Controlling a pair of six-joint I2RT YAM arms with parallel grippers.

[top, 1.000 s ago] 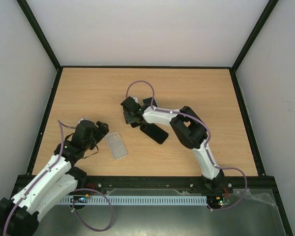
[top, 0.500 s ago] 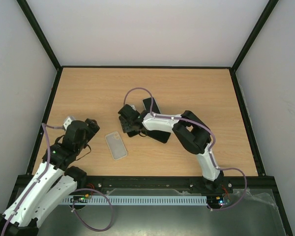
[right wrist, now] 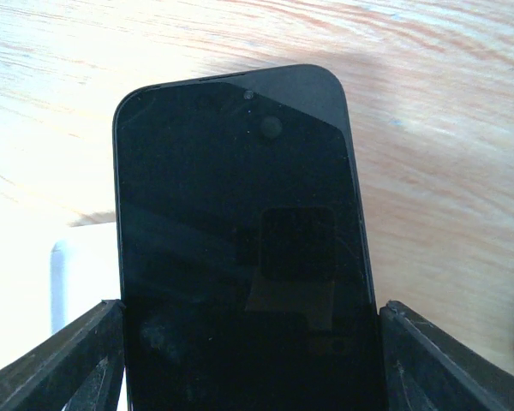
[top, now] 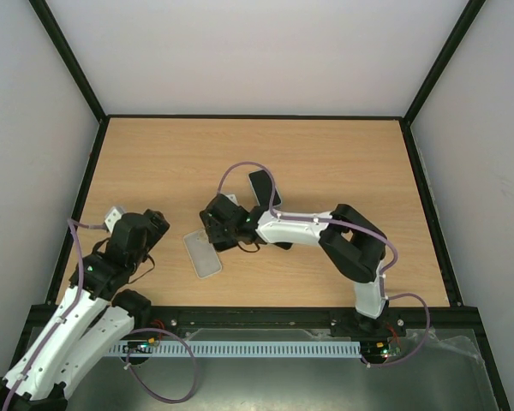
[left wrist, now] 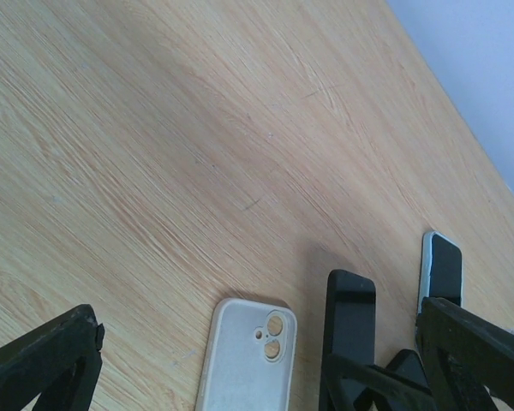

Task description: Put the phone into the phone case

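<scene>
The pale phone case (top: pixel 204 255) lies open side up on the wooden table, its camera cut-outs showing in the left wrist view (left wrist: pixel 244 355). My right gripper (top: pixel 217 231) is shut on the black phone (right wrist: pixel 240 240) and holds it just right of the case's upper end. The phone also shows in the left wrist view (left wrist: pixel 349 321). From above the gripper hides most of it. The case's white edge shows at the left of the right wrist view (right wrist: pixel 60 282). My left gripper (top: pixel 148 226) is open and empty, left of the case, fingers (left wrist: pixel 47 364) spread wide.
A second dark phone with a light rim (top: pixel 265 187) lies on the table behind the right arm and shows in the left wrist view (left wrist: pixel 441 265). Black frame rails (top: pixel 240 116) border the table.
My right gripper has carried the black phone left and nearer, up to the case. My left arm has drawn back to the left, away from the case.
</scene>
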